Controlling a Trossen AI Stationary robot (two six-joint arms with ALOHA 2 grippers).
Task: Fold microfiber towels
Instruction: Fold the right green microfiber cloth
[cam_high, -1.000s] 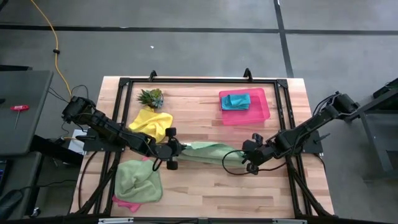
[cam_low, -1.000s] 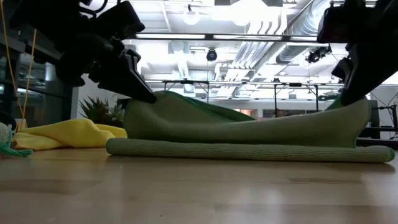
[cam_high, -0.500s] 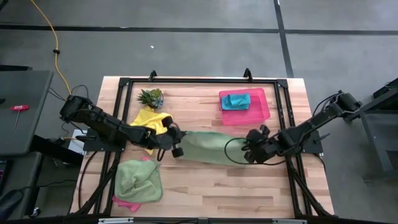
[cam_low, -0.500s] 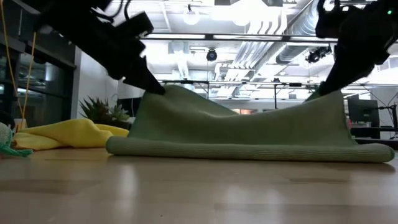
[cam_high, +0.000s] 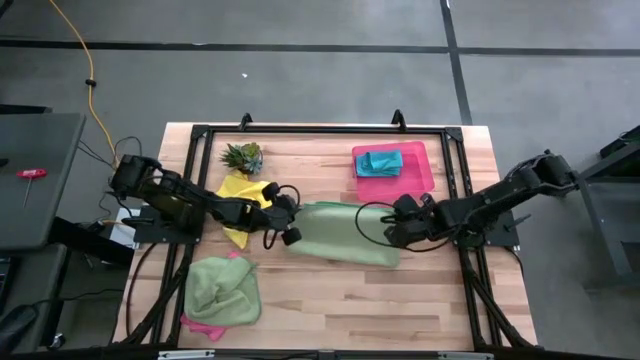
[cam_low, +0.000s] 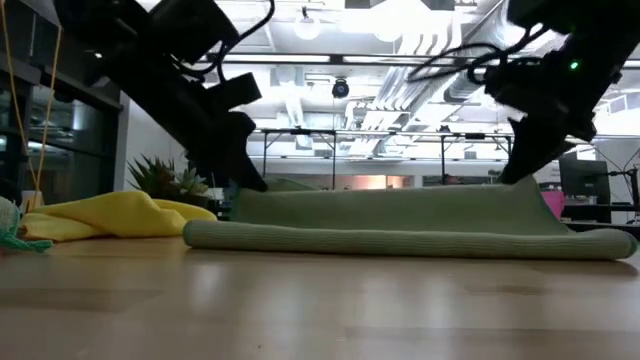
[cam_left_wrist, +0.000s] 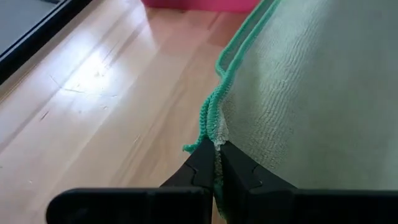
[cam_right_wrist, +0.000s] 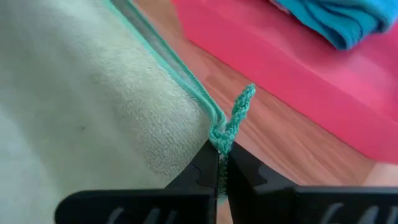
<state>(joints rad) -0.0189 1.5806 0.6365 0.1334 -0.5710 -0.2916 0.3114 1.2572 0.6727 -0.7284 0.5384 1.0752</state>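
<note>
wooden table (cam_high: 330, 290) carries green towel (cam_high: 340, 235), yellow towel (cam_high: 238, 190), crumpled green towel (cam_high: 222, 290), pink tray (cam_high: 425, 175), plant (cam_high: 243, 156)

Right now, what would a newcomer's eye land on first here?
The light green towel at mid-table, pinched at two corners: the left gripper shut on its corner at one end, the right gripper shut on the other. Next, the pink tray holding a folded teal towel at the far right, and the yellow towel crumpled by the plant.

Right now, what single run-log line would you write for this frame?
step: folding light green towel | left tool: shut on towel corner | right tool: shut on opposite corner | teal towel: folded in pink tray
</note>
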